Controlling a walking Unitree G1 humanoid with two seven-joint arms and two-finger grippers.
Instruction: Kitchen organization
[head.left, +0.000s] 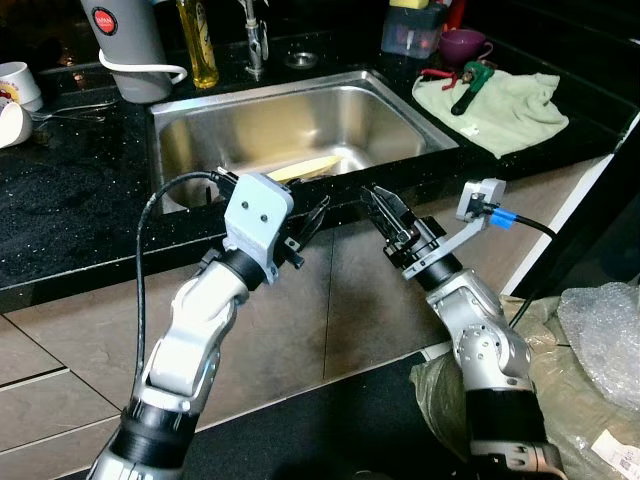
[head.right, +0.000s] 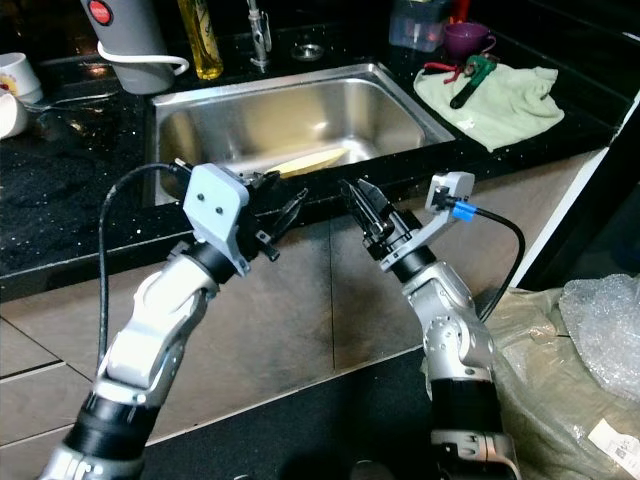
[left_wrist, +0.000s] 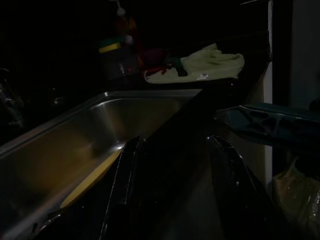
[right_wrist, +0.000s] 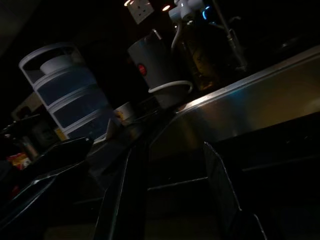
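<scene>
A stainless steel sink (head.left: 400, 120) is set into the black countertop (head.left: 70, 200). A flat pale yellow item (head.left: 305, 167) lies along the sink's near wall, and it appears again as the yellow item (left_wrist: 92, 175) in the left wrist view. Both arms are raised in front of the counter's front edge. My left gripper (head.left: 316, 216) is open and empty, just below the sink's front rim. My right gripper (head.left: 378, 200) is open and empty too, a little to its right, pointing up at the same rim. The two grippers are apart.
A grey kettle (head.left: 125, 45), an oil bottle (head.left: 198, 40) and the faucet (head.left: 253, 45) stand behind the sink. White cups (head.left: 15, 90) sit far left. A green cloth (head.left: 505, 105) with a green-handled tool (head.left: 468, 88), a purple bowl (head.left: 462, 45) and a container (head.left: 412, 30) are at right. Plastic bags (head.left: 590, 350) lie on the floor.
</scene>
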